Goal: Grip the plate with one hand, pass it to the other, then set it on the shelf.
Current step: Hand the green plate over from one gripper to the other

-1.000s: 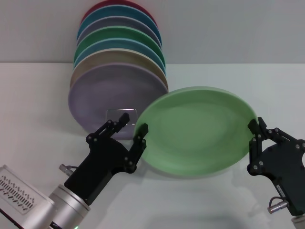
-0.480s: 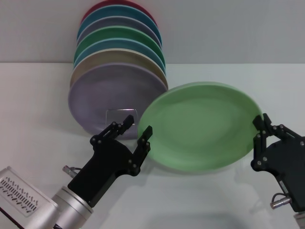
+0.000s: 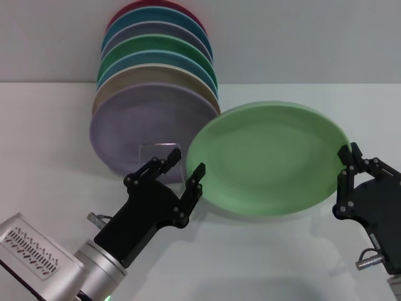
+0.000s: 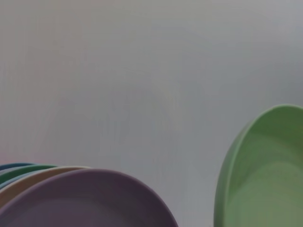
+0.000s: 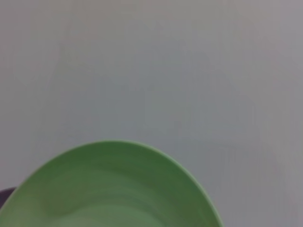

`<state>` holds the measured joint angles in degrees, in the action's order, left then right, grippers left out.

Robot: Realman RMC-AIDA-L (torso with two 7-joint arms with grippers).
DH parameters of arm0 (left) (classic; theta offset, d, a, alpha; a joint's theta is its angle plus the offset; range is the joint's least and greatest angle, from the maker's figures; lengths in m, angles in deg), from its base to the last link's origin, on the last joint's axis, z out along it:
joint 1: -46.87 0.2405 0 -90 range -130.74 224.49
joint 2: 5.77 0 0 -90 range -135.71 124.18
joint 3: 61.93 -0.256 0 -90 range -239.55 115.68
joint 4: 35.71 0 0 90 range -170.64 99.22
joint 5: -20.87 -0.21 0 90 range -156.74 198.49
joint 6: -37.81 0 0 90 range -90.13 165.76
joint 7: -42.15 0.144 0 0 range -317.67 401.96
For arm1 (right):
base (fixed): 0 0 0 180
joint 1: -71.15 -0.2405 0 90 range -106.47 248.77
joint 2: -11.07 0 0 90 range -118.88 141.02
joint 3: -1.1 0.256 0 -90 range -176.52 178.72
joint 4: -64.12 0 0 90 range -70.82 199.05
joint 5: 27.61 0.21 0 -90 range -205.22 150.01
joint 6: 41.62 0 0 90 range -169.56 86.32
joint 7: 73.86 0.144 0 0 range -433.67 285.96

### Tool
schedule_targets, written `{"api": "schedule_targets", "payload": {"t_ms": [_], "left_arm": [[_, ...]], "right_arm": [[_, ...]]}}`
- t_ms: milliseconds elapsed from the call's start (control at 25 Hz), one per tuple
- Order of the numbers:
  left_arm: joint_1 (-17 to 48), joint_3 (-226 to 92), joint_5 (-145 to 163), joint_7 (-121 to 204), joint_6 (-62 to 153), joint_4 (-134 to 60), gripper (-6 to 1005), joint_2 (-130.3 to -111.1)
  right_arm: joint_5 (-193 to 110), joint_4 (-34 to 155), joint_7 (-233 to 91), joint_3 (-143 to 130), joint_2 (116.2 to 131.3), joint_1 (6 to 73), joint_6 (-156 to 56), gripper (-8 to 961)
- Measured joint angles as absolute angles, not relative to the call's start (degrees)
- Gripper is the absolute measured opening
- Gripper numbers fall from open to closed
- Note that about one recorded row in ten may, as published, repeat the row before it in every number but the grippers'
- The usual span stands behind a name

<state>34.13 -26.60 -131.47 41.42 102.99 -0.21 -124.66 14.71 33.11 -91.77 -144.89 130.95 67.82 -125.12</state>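
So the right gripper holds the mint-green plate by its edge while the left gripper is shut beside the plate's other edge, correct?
Not quite. In the head view the left gripper is open, its fingers spread beside the plate. The right gripper does hold the plate's edge.

Smooth, matte mint-green plastic plate (image 3: 266, 160). Behind it, a stack of upright plates (image 3: 153, 94) with the same matte plastic look. Black hard-finished left gripper (image 3: 182, 172) on a brushed silver metal wrist (image 3: 59, 266). Plain matte white bench (image 3: 44, 157).
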Motion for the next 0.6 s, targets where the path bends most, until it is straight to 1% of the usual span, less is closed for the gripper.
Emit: {"api": "schedule_targets", "payload": {"t_ms": [600], "left_arm": [[33.81, -26.23, -131.21, 45.25, 100.94, 1.90, 442, -124.42]], "right_arm": [[25.77, 30.77, -100.74, -153.20, 130.95, 66.94, -129.32, 62]]}}
